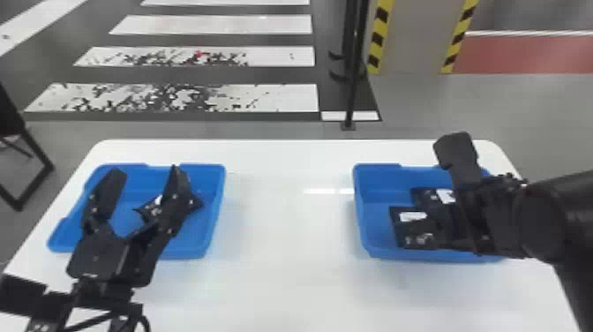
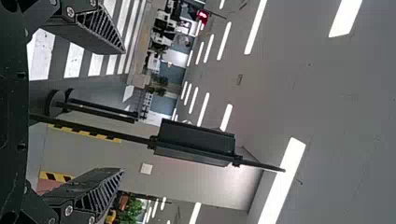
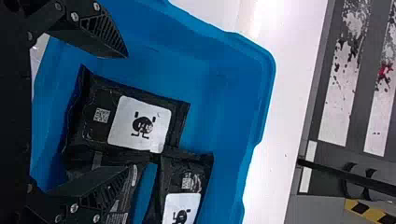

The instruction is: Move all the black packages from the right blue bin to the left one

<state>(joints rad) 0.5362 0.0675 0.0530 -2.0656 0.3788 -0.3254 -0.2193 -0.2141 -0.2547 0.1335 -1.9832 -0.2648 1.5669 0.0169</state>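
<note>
Over the left blue bin (image 1: 132, 170), my left gripper (image 1: 145, 173) is held open; the left wrist view shows both fingers of this gripper (image 2: 123, 111) apart with nothing between them. A black package (image 1: 151, 210) lies in that bin, partly covered by one finger. My right gripper (image 1: 434, 192) hangs over the right blue bin (image 1: 375, 176). In the right wrist view, that gripper (image 3: 127, 112) is open above a black package with a white label (image 3: 95, 95). A second labelled package (image 3: 181, 168) lies beside it, and another package (image 3: 125, 198) is partly hidden by the lower finger.
Both bins stand on a white table (image 1: 287, 229), with a wide stretch of tabletop between them. Beyond the far edge, a black pole (image 1: 353, 88) stands on the floor. A dark-legged frame (image 1: 37, 154) is off the table's left side.
</note>
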